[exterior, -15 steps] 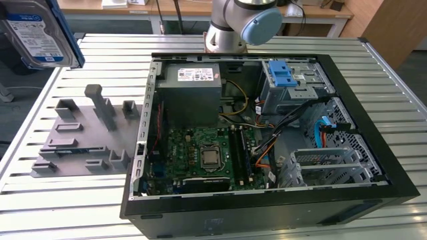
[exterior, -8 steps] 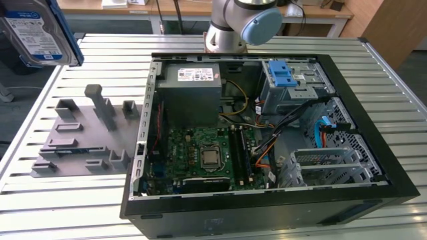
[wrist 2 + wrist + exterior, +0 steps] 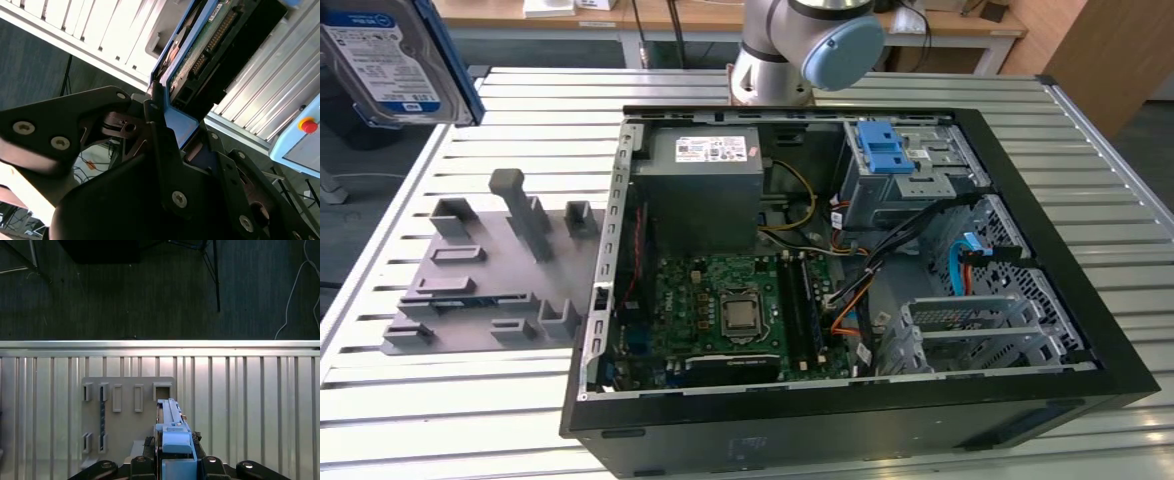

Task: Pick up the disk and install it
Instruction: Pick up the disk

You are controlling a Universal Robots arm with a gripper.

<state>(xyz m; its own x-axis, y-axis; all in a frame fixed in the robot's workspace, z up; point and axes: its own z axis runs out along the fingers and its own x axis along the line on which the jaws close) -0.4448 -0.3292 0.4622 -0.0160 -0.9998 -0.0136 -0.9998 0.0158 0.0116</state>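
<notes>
Gripper: the gripper [image 3: 180, 131] is clenched on the disk [image 3: 200, 47]. In the second wrist view its black fingers [image 3: 159, 140] press the blue carrier frame [image 3: 181, 125] from both sides.
Disk: it is off every surface, in the air. In the exterior view it hangs in the upper left of the frame [image 3: 380, 60], label facing the camera, outside the computer case [image 3: 854, 412].
Long axis: in the first wrist view the disk [image 3: 170, 415] is seen edge-on. Its length runs straight out from the gripper [image 3: 174, 450], so the free end leads and the clamped end trails.
Beneath the disk: the grey fixture plate [image 3: 125, 422] lies on the slatted table [image 3: 250, 400], with open slots along its far edge. Disk and plate look apart, not touching.
Case: it lies open in the centre of the exterior view, to the right of the fixture plate [image 3: 467, 300].
Far corner: the drive cage [image 3: 907, 180] with a blue latch [image 3: 887, 150] sits in the upper right of the case, and a second cage [image 3: 987, 325] at the lower right.
Key relation: either cage lies well apart from the held disk, towards the exterior view's right, with the power-supply box [image 3: 707, 190] between. I judge the disk not yet installed; which cage takes it I cannot tell.
</notes>
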